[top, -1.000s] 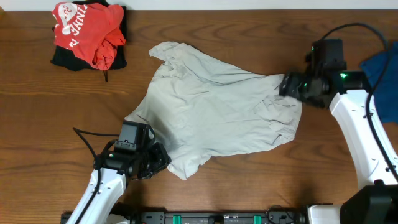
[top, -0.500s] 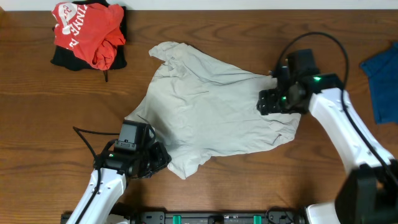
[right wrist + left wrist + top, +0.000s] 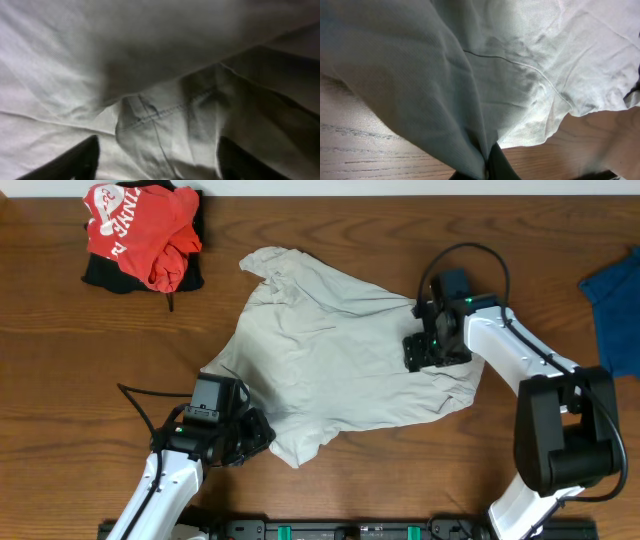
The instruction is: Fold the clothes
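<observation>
The clothes [image 3: 330, 355], a pale beige shirt, lie wrinkled and spread out across the middle of the table. My left gripper [image 3: 250, 436] is at the shirt's lower left corner, shut on a pinch of its fabric [image 3: 470, 100], which drapes up from the jaws [image 3: 487, 165]. My right gripper [image 3: 418, 352] hangs over the shirt's right part. It is open, its dark fingertips [image 3: 82, 160] wide apart on either side of a raised fold with a stitched seam [image 3: 160, 120].
A red garment with white lettering [image 3: 140, 225] lies on a black cloth at the back left. A blue cloth [image 3: 612, 310] shows at the right edge. A thin black cable [image 3: 135, 402] runs by the left arm.
My right arm has swung left from the shirt's right edge onto the shirt, and its jaws have narrowed a little. The left arm and its grip have not moved.
</observation>
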`<state>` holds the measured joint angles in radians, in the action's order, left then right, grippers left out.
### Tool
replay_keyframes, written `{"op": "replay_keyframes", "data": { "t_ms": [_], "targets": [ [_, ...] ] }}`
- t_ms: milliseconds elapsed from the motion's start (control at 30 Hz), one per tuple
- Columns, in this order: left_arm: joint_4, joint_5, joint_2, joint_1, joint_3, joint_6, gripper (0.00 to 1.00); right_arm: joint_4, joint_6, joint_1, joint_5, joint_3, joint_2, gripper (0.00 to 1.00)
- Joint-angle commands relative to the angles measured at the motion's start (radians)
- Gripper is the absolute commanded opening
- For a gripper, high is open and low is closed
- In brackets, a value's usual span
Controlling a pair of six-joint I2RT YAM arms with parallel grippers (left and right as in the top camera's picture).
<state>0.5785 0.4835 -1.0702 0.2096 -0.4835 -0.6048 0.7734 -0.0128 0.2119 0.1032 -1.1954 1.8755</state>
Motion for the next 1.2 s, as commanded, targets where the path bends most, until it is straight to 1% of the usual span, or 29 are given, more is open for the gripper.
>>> {"op": "replay_keyframes", "data": {
  "t_ms": [0, 167, 233, 300, 433, 633, 867, 967, 1033, 1167],
  "targets": [
    [0.000, -0.005, 0.006, -0.001, -0.020, 0.010, 0.06, -0.004, 0.037, 0.007, -0.010, 0.004, 0.016, 0.62],
    [0.000, -0.005, 0.006, -0.001, -0.020, 0.010, 0.06, -0.003, 0.037, 0.010, -0.009, 0.004, 0.024, 0.62],
    [0.000, -0.005, 0.006, -0.001, -0.020, 0.010, 0.06, -0.003, 0.037, 0.013, -0.009, 0.004, 0.025, 0.59],
    [0.000, -0.005, 0.006, -0.001, -0.020, 0.010, 0.06, -0.004, 0.037, 0.017, -0.010, 0.005, 0.025, 0.53],
    [0.000, -0.005, 0.006, -0.001, -0.020, 0.010, 0.06, -0.024, 0.037, 0.024, -0.010, 0.005, 0.025, 0.52],
    [0.000, -0.005, 0.006, -0.001, -0.020, 0.010, 0.06, -0.026, 0.037, 0.025, -0.001, 0.005, 0.025, 0.46],
    [0.000, -0.005, 0.006, -0.001, -0.020, 0.010, 0.06, -0.026, 0.036, 0.025, -0.001, 0.007, 0.025, 0.45],
    [-0.001, -0.005, 0.006, -0.001, -0.020, 0.010, 0.06, -0.028, 0.037, 0.025, 0.002, 0.012, 0.025, 0.46],
    [-0.001, -0.005, 0.006, -0.001, -0.020, 0.010, 0.06, -0.026, 0.037, 0.025, 0.002, 0.016, 0.025, 0.49],
    [-0.001, -0.005, 0.006, -0.001, -0.020, 0.010, 0.06, -0.027, 0.036, 0.025, 0.002, 0.022, 0.025, 0.49]
  ]
}}
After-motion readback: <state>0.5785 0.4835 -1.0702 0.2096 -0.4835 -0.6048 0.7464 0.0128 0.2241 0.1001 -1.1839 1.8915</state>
